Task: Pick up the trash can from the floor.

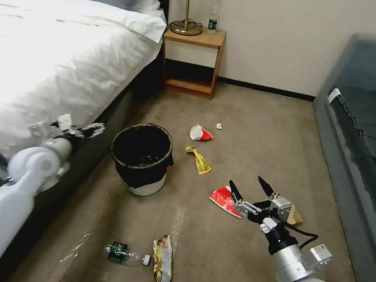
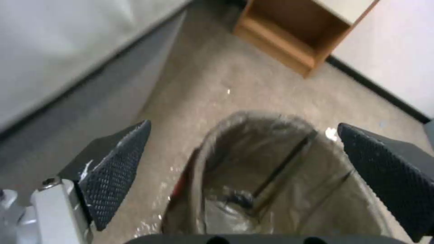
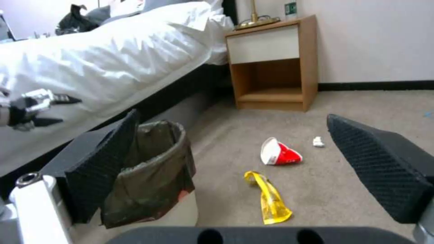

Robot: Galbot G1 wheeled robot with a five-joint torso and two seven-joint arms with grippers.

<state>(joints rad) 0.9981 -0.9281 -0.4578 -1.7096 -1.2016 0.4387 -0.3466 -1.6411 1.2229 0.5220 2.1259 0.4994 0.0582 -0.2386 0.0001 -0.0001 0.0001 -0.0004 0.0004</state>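
The trash can (image 1: 142,159) is a small white bin with a black bag folded over its rim. It stands upright on the beige carpet floor (image 1: 264,118), close to the bed. My left gripper (image 1: 82,130) hovers at the bed's edge, to the left of the can and a little above its rim. In the left wrist view the left gripper (image 2: 244,127) is open, with the trash can (image 2: 271,176) below it. My right gripper (image 1: 249,189) is open and well above the carpet, to the right of the can. The right gripper (image 3: 233,117) holds nothing, and that view has the trash can (image 3: 154,169) ahead.
The bed (image 1: 48,50) lines the left side. A nightstand (image 1: 192,63) stands at the far wall and a grey sofa (image 1: 368,126) on the right. Litter lies around: a red cup (image 1: 200,133), yellow wrapper (image 1: 199,160), red carton (image 1: 224,199), bottle (image 1: 124,253), snack wrapper (image 1: 163,260).
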